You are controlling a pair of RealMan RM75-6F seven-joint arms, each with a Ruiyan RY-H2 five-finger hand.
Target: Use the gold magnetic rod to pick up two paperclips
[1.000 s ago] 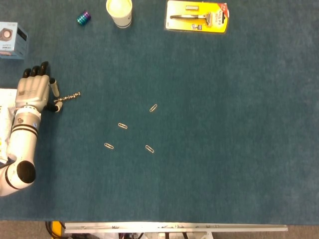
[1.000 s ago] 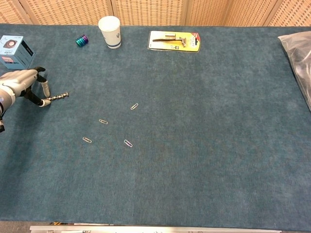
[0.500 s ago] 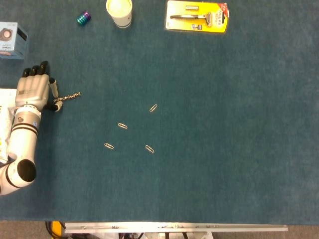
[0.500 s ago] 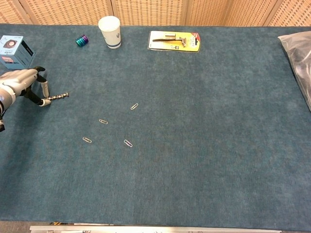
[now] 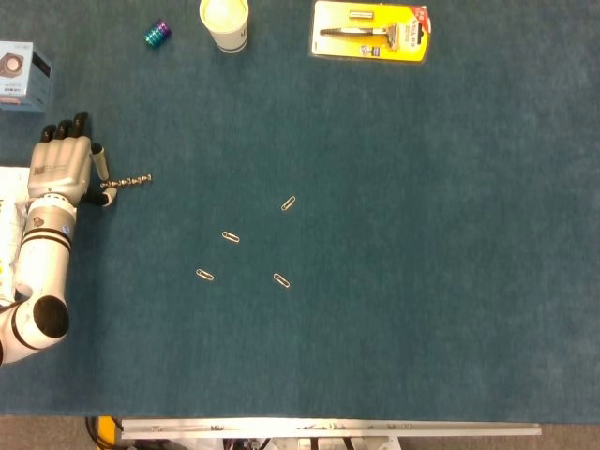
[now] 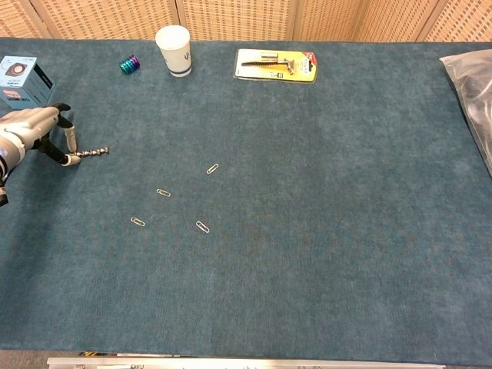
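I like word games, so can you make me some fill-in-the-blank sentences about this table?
1. There are ____ paperclips on the table.
2. The rod is at the robot's ____ hand.
3. The white cup stands near the table's ____ edge.
4. The table cover is ____.

Missing words: four; left; far; blue

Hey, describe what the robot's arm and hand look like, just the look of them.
Only the left arm shows: glossy white segments with a black joint cap and thin black bands near the wrist. The left hand has a silver-grey metallic back and black fingertips. The right hand is out of view.
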